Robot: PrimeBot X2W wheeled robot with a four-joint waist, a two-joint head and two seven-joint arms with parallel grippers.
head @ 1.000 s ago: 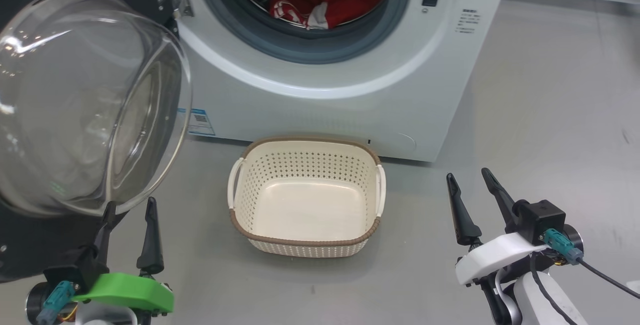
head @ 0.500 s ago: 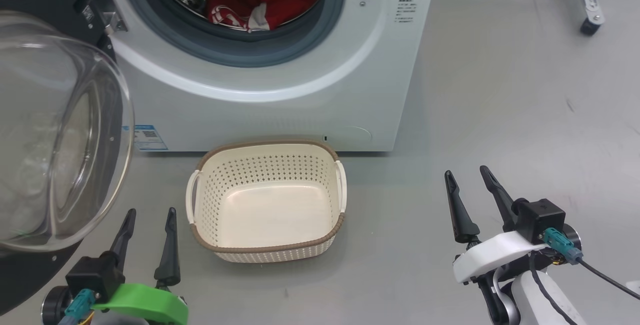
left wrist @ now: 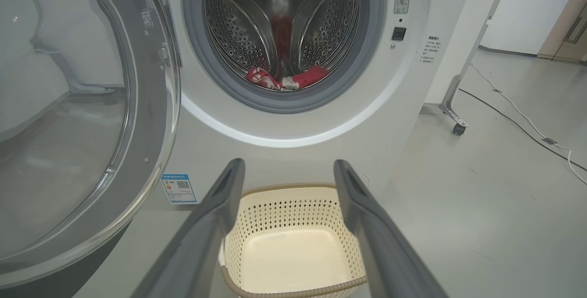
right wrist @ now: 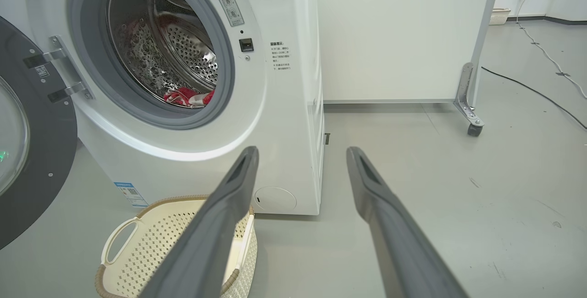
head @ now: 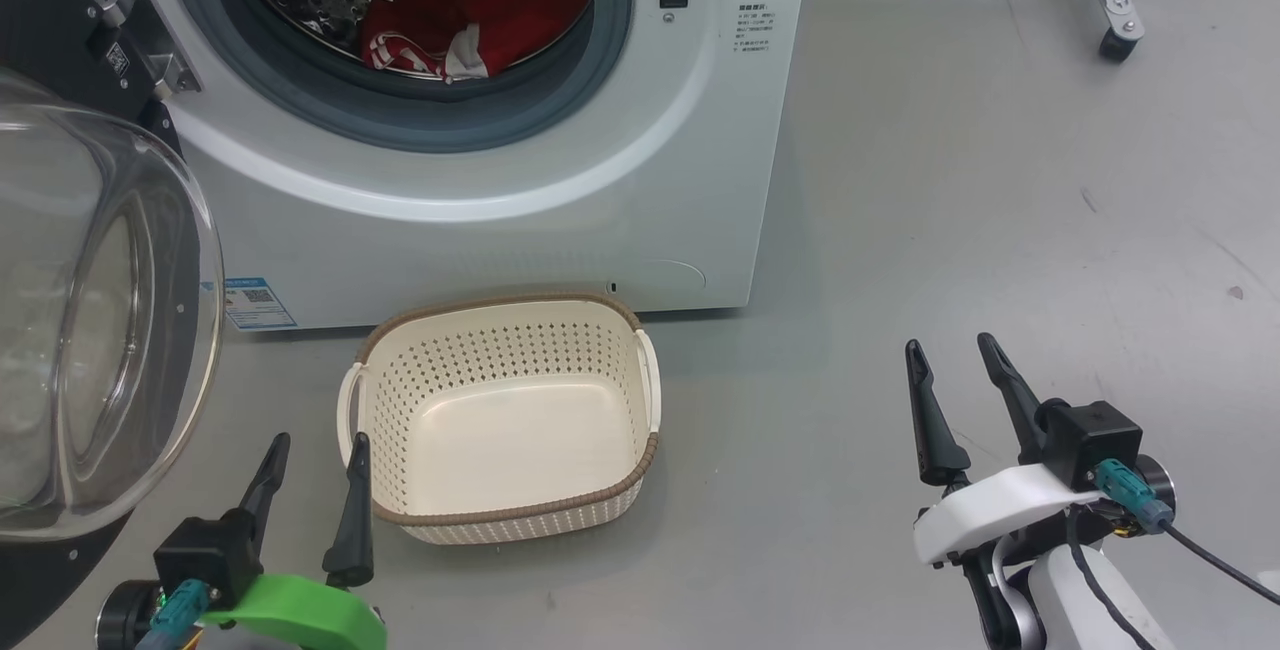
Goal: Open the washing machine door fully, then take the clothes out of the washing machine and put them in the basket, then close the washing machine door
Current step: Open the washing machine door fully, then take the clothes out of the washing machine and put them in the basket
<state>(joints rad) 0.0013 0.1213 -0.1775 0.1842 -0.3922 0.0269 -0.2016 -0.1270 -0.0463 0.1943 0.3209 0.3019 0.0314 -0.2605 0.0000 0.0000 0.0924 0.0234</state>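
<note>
The white washing machine (head: 480, 230) stands ahead with its drum open. Its black door (head: 90, 320) with the bulging glass window hangs swung out at the far left. Red clothes (head: 450, 25) with white trim lie low inside the steel drum, also seen as clothes (left wrist: 284, 78) and clothes (right wrist: 188, 97). The cream basket (head: 645, 390) sits empty on the floor in front of the washer. My left gripper (head: 315, 445) is open at the lower left, beside the basket's near left corner. My right gripper (head: 950, 350) is open at the lower right, well clear of the basket.
Grey floor (head: 1000, 210) spreads to the right of the washer. A white panel on a wheeled foot (head: 1115, 40) stands behind at the upper right. A cable (right wrist: 532, 89) runs across the floor further back. The open door juts out close to my left arm.
The head view has swung, so washer, basket and door sit further left in the picture. Both grippers stay open; the left one shows further right, clear of the glass bowl.
</note>
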